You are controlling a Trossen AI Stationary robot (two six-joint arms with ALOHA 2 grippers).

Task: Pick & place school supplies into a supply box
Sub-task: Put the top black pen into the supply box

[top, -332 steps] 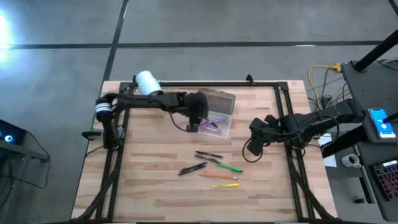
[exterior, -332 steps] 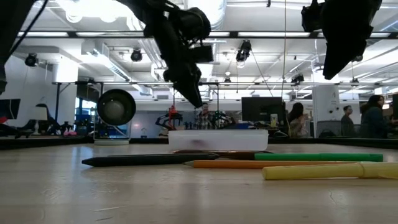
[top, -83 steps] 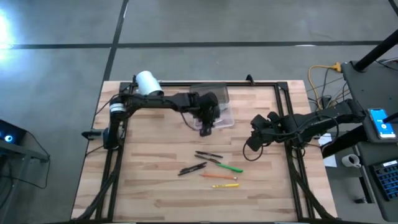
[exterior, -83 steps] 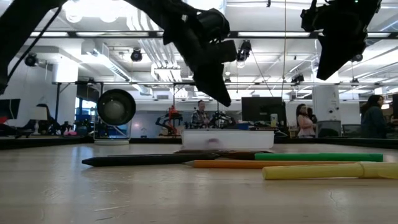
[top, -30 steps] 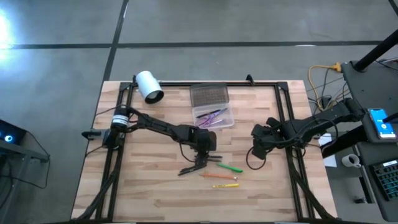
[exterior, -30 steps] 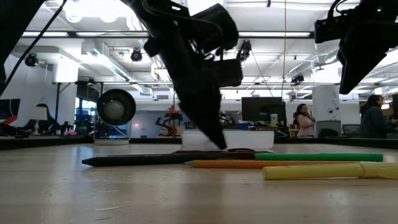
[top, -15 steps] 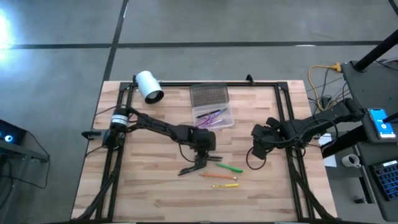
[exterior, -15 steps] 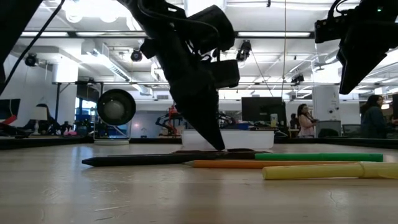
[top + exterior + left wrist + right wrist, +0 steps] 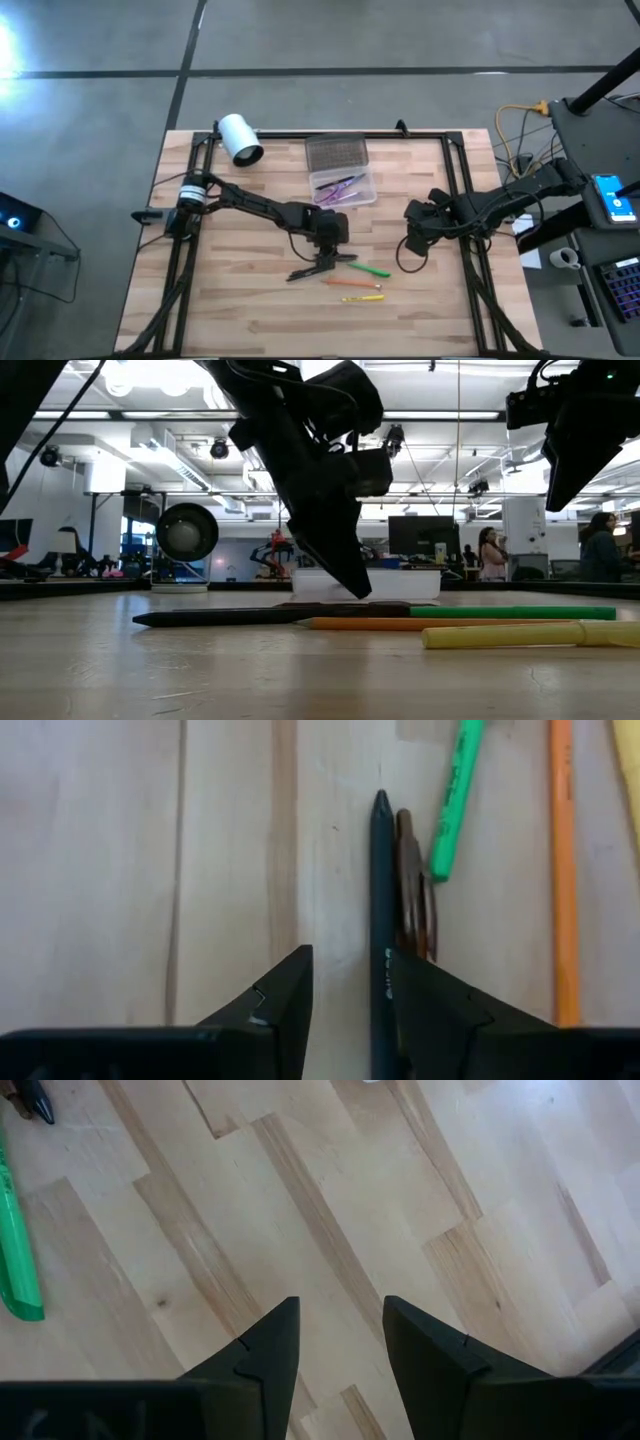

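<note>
From above, the left arm reached from the desk's (image 9: 240,310) left edge across to its middle, elbow low, with the left tool (image 9: 322,262) pointed down over the loose supplies. The right arm lay folded near the right edge, its right tool (image 9: 411,240) above bare wood, well apart from everything. The supply box (image 9: 343,186) sat toward the far edge, grey lid (image 9: 336,154) swung open behind it, with purple and dark items inside, too small to count. On the desk lay five loose pieces: two black pens (image 9: 305,271), a green pen (image 9: 372,269), an orange pencil (image 9: 350,283) and a yellow pen (image 9: 362,298). One white roll (image 9: 240,138) stood at the far left corner.

At desk height, the left tool (image 9: 352,582) hung tilted, tips just above the black pen (image 9: 220,617); orange pencil (image 9: 360,624), green pen (image 9: 510,613) and yellow pen (image 9: 530,634) lay in front.

The left wrist camera showed the left tool (image 9: 348,1005) parted and released, one finger (image 9: 425,1010) touching or overlapping a black pen (image 9: 380,920), with a brown item (image 9: 410,895) just beside it.

The right wrist camera showed the right tool (image 9: 340,1345) spread, holding nothing.
</note>
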